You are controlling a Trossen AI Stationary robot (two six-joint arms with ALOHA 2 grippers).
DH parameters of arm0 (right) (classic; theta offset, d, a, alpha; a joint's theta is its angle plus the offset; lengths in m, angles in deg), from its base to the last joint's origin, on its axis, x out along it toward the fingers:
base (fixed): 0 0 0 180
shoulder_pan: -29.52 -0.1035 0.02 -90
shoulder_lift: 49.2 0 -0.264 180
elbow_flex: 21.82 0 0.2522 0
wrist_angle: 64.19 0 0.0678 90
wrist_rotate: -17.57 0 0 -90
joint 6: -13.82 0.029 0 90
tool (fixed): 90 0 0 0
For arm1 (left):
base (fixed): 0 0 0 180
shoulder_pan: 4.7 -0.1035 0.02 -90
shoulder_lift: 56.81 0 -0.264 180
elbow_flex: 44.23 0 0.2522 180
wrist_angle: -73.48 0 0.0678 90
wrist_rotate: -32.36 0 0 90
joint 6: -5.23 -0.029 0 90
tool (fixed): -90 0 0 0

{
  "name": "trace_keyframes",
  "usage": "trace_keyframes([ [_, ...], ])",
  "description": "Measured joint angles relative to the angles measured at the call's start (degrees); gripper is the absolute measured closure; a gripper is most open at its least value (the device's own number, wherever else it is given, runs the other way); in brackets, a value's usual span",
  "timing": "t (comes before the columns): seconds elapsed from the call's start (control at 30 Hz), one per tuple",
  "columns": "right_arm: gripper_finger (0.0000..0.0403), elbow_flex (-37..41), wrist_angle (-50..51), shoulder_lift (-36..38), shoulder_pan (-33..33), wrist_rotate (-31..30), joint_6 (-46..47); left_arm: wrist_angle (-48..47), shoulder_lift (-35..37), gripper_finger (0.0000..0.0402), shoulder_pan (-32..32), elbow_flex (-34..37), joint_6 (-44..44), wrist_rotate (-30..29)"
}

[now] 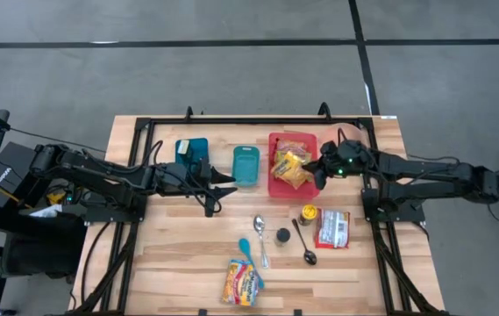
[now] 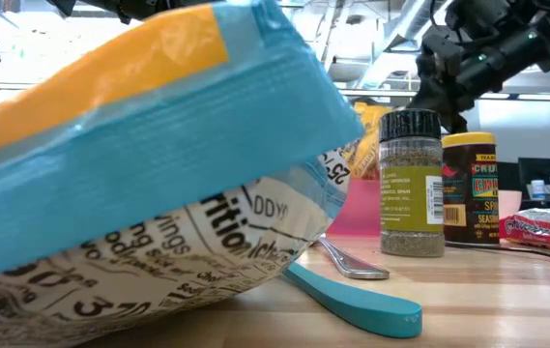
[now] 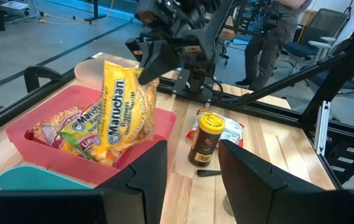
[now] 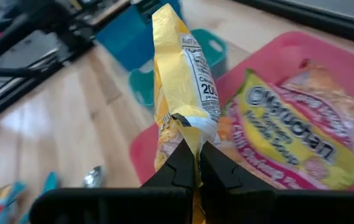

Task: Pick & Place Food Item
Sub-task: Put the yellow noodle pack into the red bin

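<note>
A yellow ramen packet (image 3: 124, 106) stands tilted in the red bin (image 1: 277, 184), leaning on another ramen packet (image 4: 288, 146) that lies flat in the bin. My right gripper (image 4: 195, 163) is over the bin's right side, shut on the yellow packet. My left gripper (image 3: 189, 171) is open and empty, just left of the small teal bin (image 1: 245, 165), its fingers pointing toward the red bin. My right gripper pinches the yellow packet's crimped end edge (image 4: 186, 127) between its two fingers, coming slanting down from the table's right side. The packet stands on edge and tilted, its lower end (image 3: 111, 155) resting in the red bin on the other packet.
A blue bin (image 1: 192, 151) stands at the back left. On the table in front lie a spice jar (image 1: 309, 213), a pepper shaker (image 1: 282, 235), a red snack pack (image 1: 333, 228), spoons (image 1: 260, 237) and another ramen packet (image 1: 242, 283) near the front edge.
</note>
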State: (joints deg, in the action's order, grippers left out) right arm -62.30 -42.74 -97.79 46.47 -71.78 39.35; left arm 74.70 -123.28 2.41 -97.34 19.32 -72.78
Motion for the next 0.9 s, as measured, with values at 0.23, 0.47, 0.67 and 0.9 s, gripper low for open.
trace_keyframes([
  [0.23, 0.0400, -0.07, 2.10, -1.68, 3.34, 9.22, -3.86, 0.02, 0.00, 0.0262, 0.00, 0.00, 0.07, -0.02],
  [0.47, 0.0400, 0.00, 0.95, -5.54, 5.90, 8.46, -0.42, 0.02, 0.00, 0.0262, 0.00, 0.00, 0.36, -0.02],
  [0.67, 0.0401, -0.07, -3.65, -5.12, 5.17, 7.88, 4.99, 0.02, 0.00, 0.0262, 0.00, 0.00, 0.35, -0.04],
  [0.9, 0.0400, -0.09, -3.35, -3.86, 2.49, 2.07, 9.43, 0.07, 0.00, 0.0262, 0.00, 0.00, 0.35, -0.04],
])
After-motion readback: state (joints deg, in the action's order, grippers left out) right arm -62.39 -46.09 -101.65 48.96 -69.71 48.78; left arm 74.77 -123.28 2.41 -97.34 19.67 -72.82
